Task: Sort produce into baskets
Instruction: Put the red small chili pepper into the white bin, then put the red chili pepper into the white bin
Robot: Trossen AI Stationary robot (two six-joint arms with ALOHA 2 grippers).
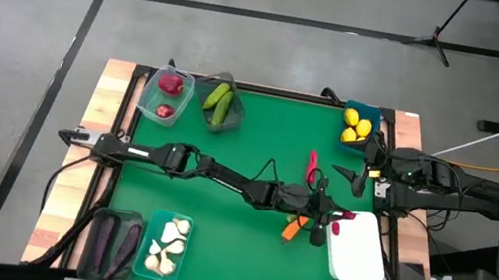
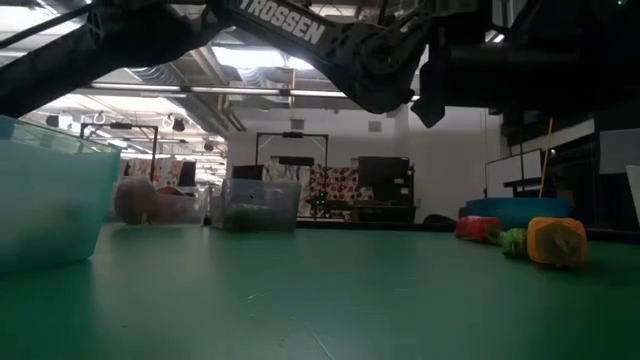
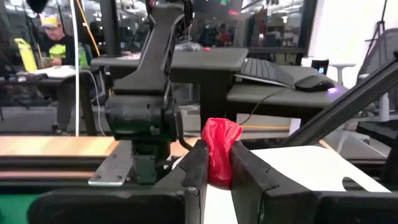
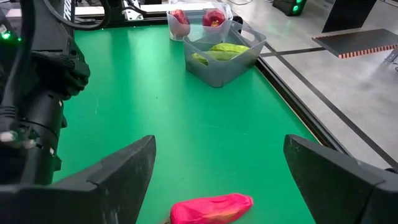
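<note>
Near the worktop's front right corner lies a flat white tray (image 1: 358, 250). The left gripper (image 1: 335, 223) hangs over the tray's back edge, fingers clamped on a red pepper (image 3: 220, 151), seemingly ready to set it down there. Farther back, the right gripper (image 1: 356, 180) waits by the right edge, fingers apart, above a second red pepper (image 1: 312, 165). A blue tub (image 1: 360, 129) of lemons sits at the back right corner.
</note>
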